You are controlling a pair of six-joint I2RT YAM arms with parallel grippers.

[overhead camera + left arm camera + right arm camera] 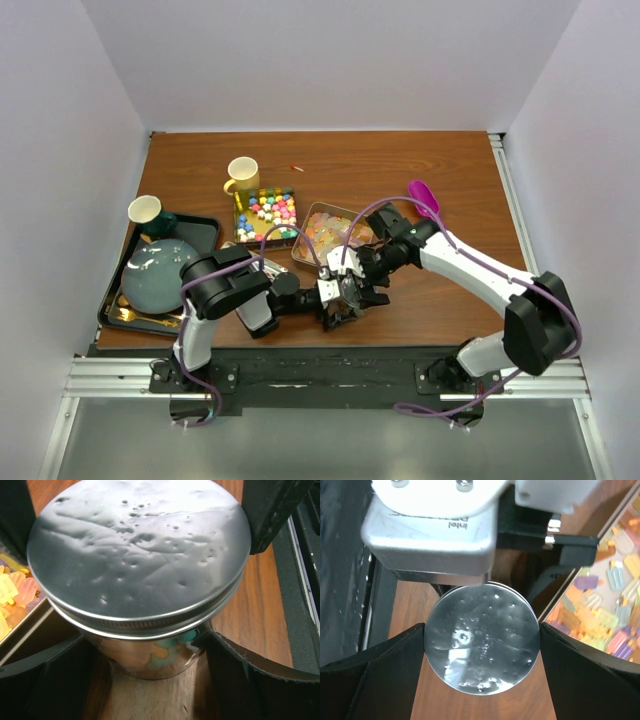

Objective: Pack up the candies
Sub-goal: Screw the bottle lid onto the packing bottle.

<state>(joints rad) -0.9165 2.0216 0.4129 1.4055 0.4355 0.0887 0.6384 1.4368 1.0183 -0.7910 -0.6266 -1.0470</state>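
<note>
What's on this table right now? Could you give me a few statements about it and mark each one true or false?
1. The jar has its metal lid on. True.
2. The right gripper is holding the purple scoop. False: the scoop lies on the table, beyond that arm; the gripper's fingers flank the lid.
3. The multicoloured balls sit in a tray beside the yellow mug. True.
4. The jar stands on the black tray. False: it stands on the bare wood, next to the tray of orange-pink pieces.
5. The left gripper is at the jar too, around its body. True.
</note>
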